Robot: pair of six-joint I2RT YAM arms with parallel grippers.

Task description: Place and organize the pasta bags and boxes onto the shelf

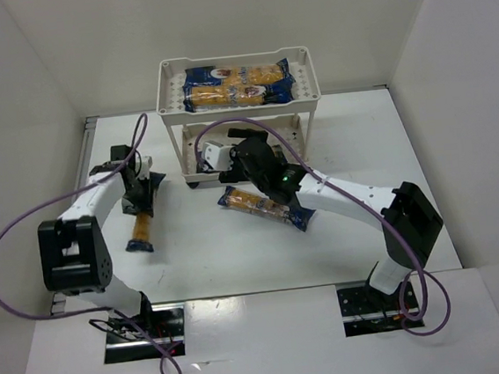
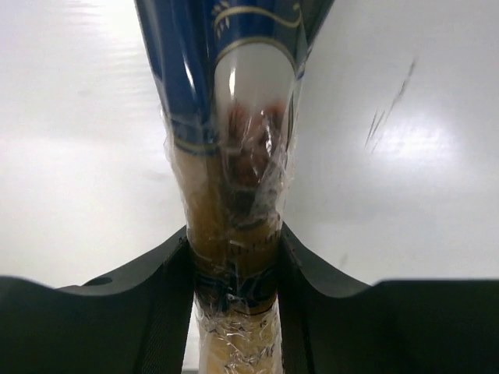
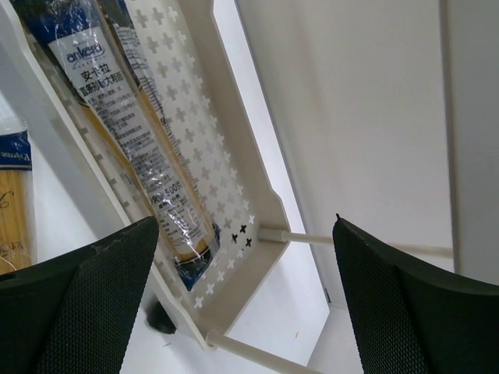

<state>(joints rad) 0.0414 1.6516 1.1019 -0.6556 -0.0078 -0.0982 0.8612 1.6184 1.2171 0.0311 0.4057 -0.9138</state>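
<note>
Plainly, the held packet (image 1: 140,226) is lifted just off the table (image 1: 360,141) at about 9 o'clock of the top view. Its length runs from 12 to 6 o'clock, with one dark blue end towards the arm bases. The left gripper (image 1: 142,196) clamps its far part; in the left wrist view both black fingers (image 2: 168,273) press into the clear yellow middle of this packet (image 2: 234,156), denting the wrap. A loose packet (image 1: 265,208) rests slantwise near the table's middle, at 6 o'clock of the shelf (image 1: 309,79), which stands at 12 o'clock against the back wall. On its upper tray the upper-tray packets (image 1: 238,85) lie side by side, lengthwise from 9 to 3 o'clock. The right gripper (image 1: 210,160) reaches into the lower tier, its fingers (image 3: 86,296) spread wide with nothing between them, just beside the lower-tray packet (image 3: 156,164) lying in that perforated tray.
</note>
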